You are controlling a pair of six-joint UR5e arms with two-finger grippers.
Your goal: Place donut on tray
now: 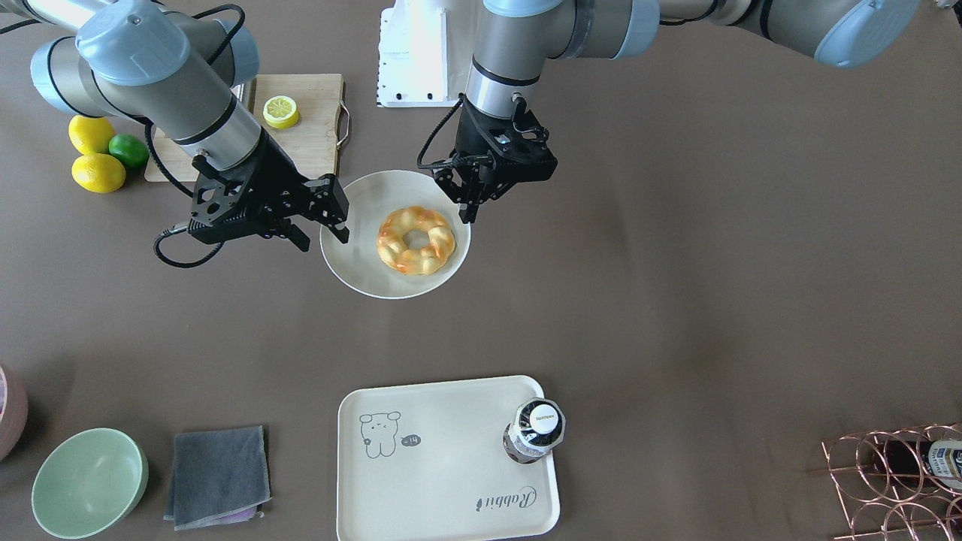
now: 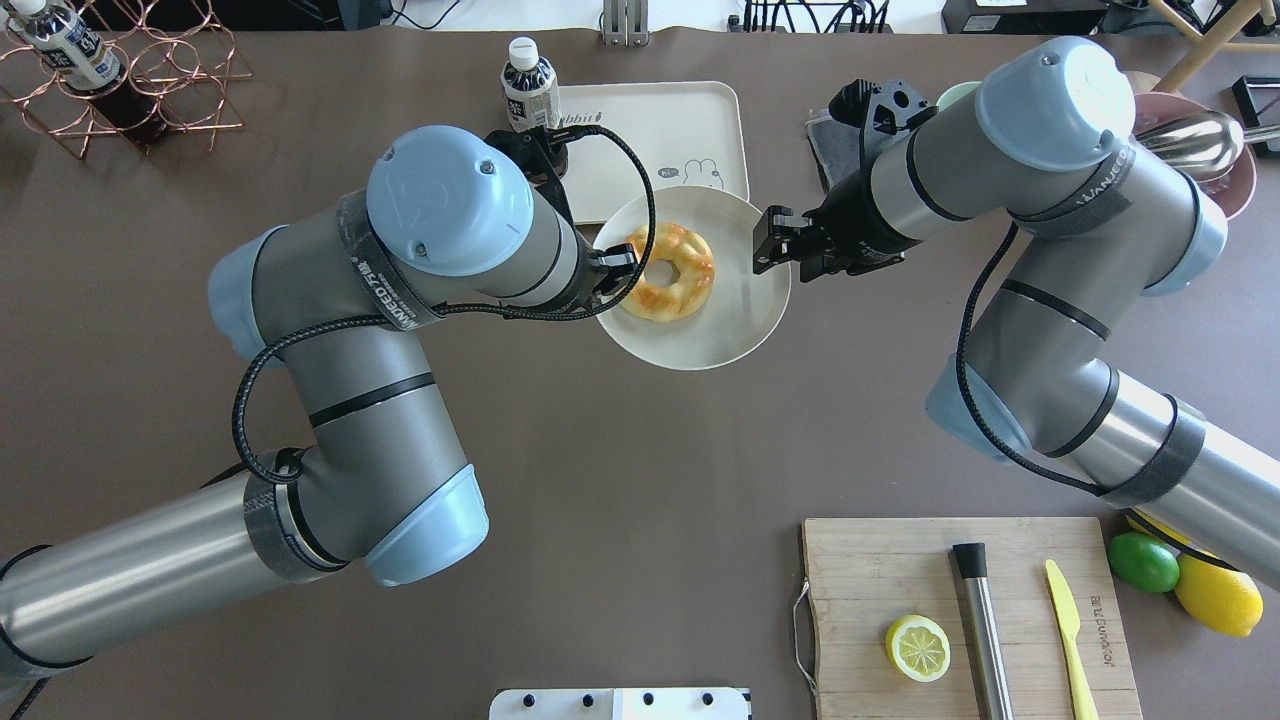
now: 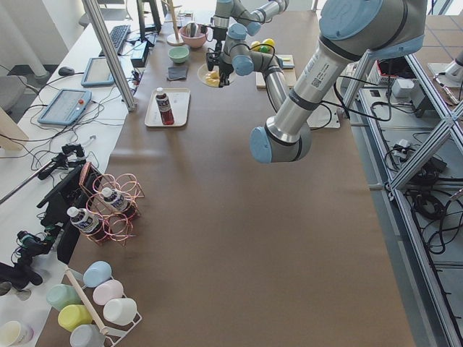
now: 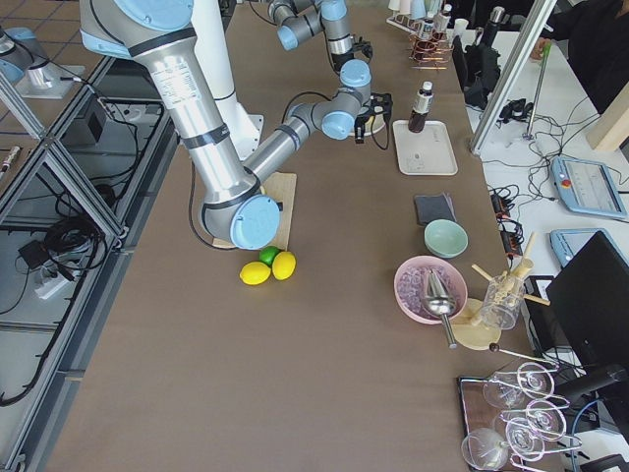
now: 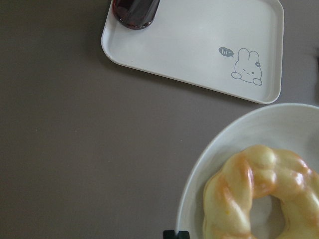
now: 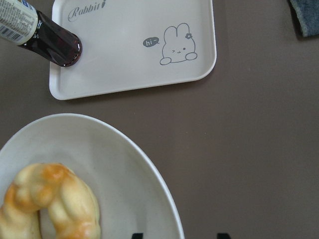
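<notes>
"Any room on the tray (image 1: 443, 473)?"
"Most of it is bare. A bottle (image 1: 535, 432) stands in the corner by the script."
"Between the plate (image 1: 361, 263) and the tray?"
"Bare worktop (image 1: 601, 315), wide enough for a claw."

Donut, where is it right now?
In the front-facing view the donut lies on the round white plate mid-table, between the left gripper and right gripper; the tray sits apart, nearer the camera.

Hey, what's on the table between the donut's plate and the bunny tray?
Nothing. In the front-facing view only bare brown table separates the plate holding the donut from the tray; the right wrist view agrees.
</notes>
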